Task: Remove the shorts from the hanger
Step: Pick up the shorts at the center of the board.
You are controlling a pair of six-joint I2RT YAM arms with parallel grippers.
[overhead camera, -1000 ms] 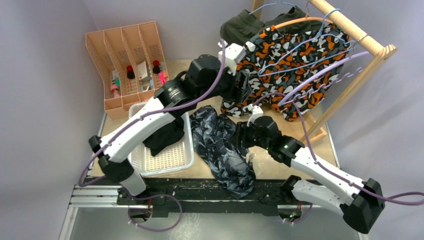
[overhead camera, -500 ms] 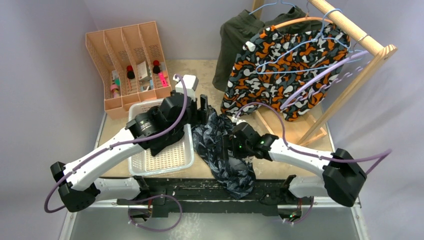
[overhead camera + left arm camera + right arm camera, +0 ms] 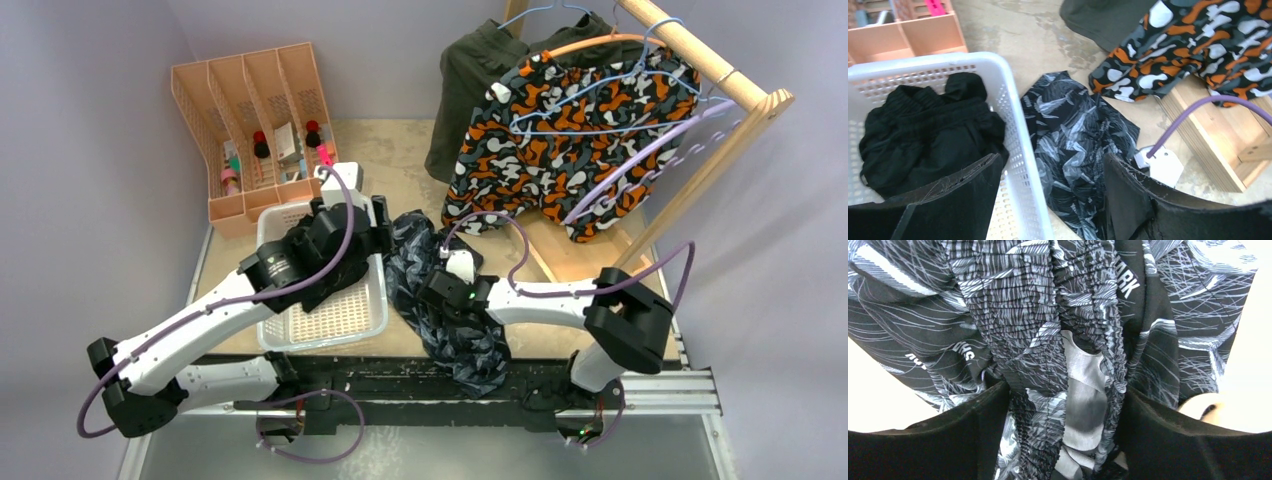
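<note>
A second ago the left hand (image 3: 383, 238) was up at the orange camouflage shorts (image 3: 570, 150) on the wooden rack (image 3: 720, 75). It has since dropped back to the edge of the white basket (image 3: 335, 312), wide open and carrying nothing, so that pair is still hanging. The right hand (image 3: 430, 293) has swung in low over the blue-grey camouflage shorts (image 3: 465, 350) lying on the counter (image 3: 390, 150). Its fingers are spread to either side of the gathered waistband and have not closed on it. I count four pairs: the black shorts (image 3: 923, 130) in the basket, the blue-grey pair on the counter, and two on the rack, the orange pair and the olive shorts (image 3: 465, 70) behind it. By my reckoning the job is half done.
</note>
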